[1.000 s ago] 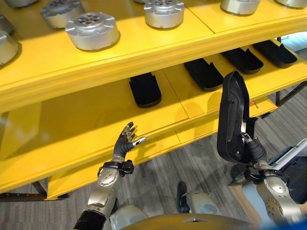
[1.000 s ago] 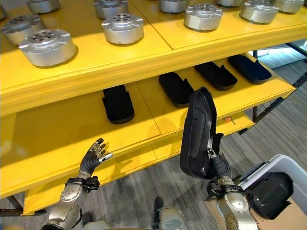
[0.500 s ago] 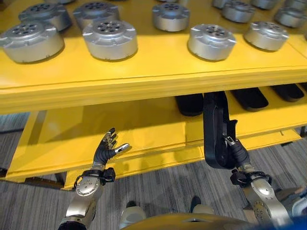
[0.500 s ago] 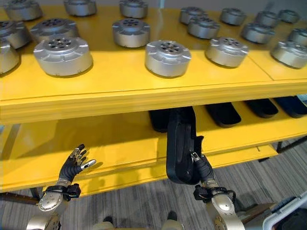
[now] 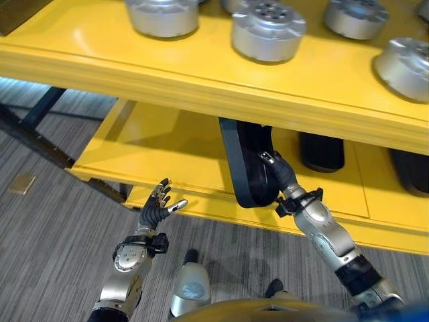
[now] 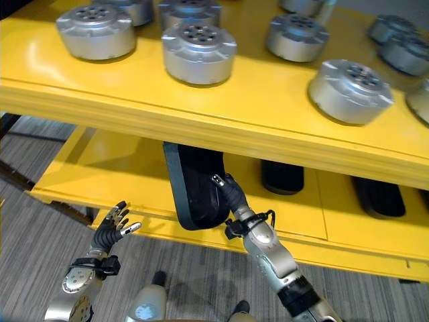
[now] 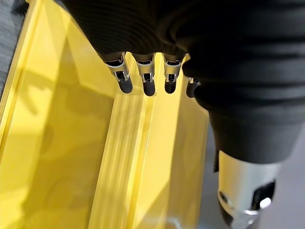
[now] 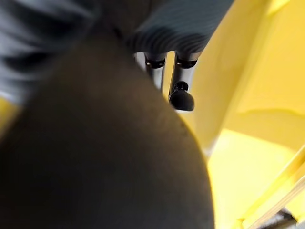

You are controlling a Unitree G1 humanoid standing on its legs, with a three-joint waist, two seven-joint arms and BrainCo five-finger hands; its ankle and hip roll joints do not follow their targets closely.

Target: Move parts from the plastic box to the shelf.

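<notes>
A black elongated part [image 5: 247,164] is clasped in the right robot hand [image 5: 278,176] at the lower shelf [image 5: 167,144] front, not yet set down. Other black parts [image 5: 322,151] already lie there. The left robot hand [image 5: 158,206] is held spread, empty.

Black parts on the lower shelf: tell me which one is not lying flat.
The black part gripped by the right robot hand at the lower shelf front; it stands tilted on edge, while the other black parts lie flat further right.
</notes>
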